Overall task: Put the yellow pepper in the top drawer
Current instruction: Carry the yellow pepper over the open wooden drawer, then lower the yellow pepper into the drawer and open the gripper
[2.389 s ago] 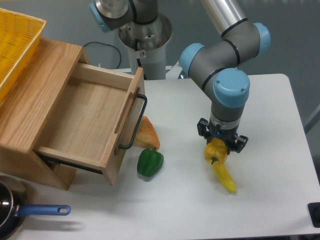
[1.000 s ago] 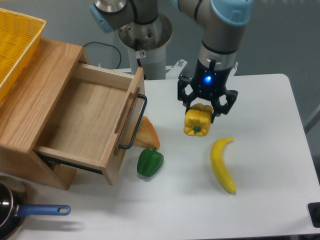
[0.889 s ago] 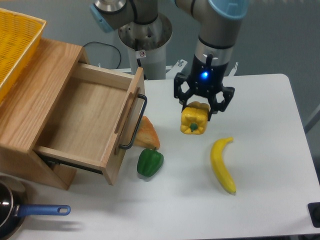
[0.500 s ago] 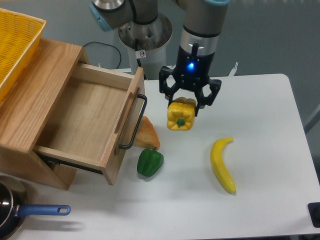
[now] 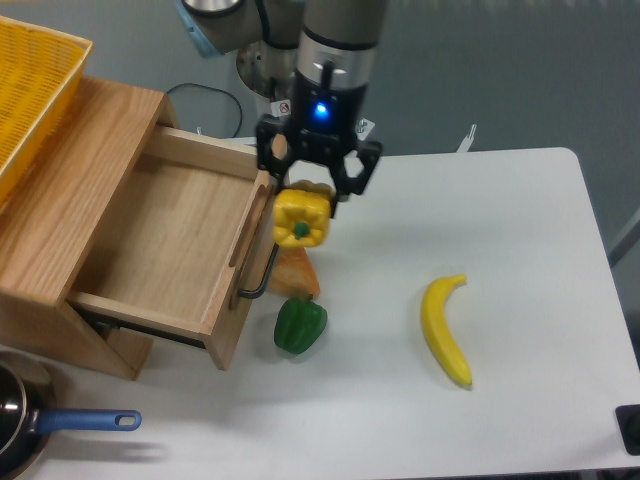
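My gripper (image 5: 303, 203) is shut on the yellow pepper (image 5: 301, 218) and holds it in the air, just right of the front panel of the top drawer (image 5: 175, 232). The pepper is glossy yellow with a small green stem facing the camera. The drawer is pulled open and its light-wood inside is bare. Its black bar handle (image 5: 272, 256) sits just below and left of the pepper.
A green bell pepper (image 5: 300, 325) and an orange wedge-shaped item (image 5: 295, 273) lie on the table by the drawer front. A banana (image 5: 445, 330) lies to the right. A yellow woven basket (image 5: 30, 85) sits on the cabinet top. A blue-handled pan (image 5: 40, 428) is at the bottom left.
My gripper has carried the yellow pepper up off the table beside the banana and leftward across it, to the drawer's front edge. The drawer and other items have not moved.
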